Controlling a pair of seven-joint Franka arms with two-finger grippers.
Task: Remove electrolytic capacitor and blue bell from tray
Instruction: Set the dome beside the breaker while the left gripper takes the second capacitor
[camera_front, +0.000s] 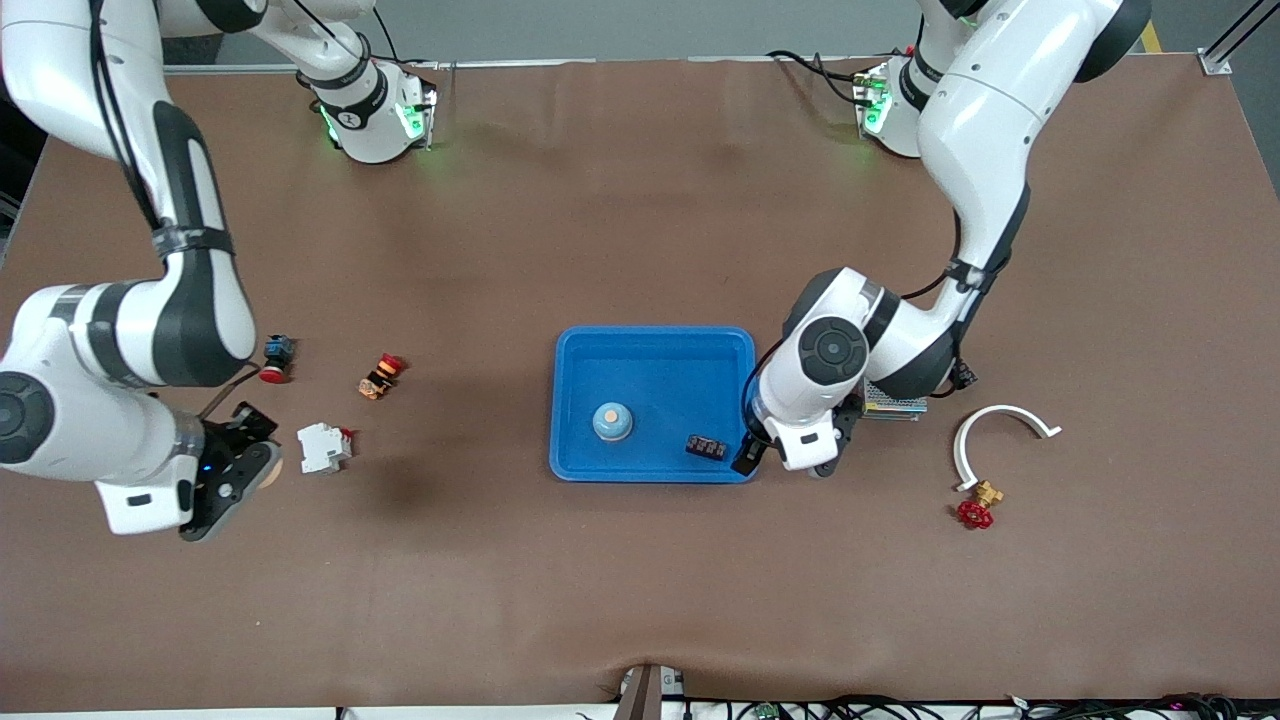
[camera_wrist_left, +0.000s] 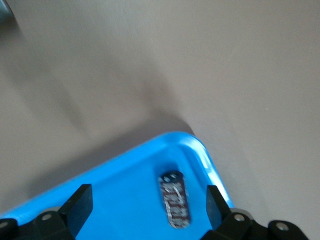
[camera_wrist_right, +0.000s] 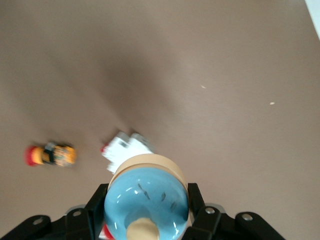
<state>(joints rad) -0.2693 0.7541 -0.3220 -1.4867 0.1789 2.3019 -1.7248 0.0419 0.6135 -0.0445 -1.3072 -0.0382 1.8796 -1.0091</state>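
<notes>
Right tool (camera_wrist_right: 146, 220) clamped on a blue bell (camera_wrist_right: 146, 202) — base cropped, left tool (camera_wrist_left: 147, 205) spread wide, empty, over tray (camera_wrist_left: 200, 150) corner

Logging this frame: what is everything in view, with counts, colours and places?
tray: 1, blue, mid-table
bell: 1, blue with tan knob, in the tray
capacitor: 1, black, in the tray beside the bell
second bell: 1, blue with tan base, in the right gripper
push buttons: 2, one blue-red, one orange-red, toward the right arm's end
breaker: 1, white, nearer the camera than the buttons
curved clip: 1, white, toward the left arm's end
valve: 1, brass with red handle, touching the clip's end
small box: 1, greyish, partly hidden under the left arm
left gripper: open, over the tray's corner
right gripper: shut on the second bell
</notes>
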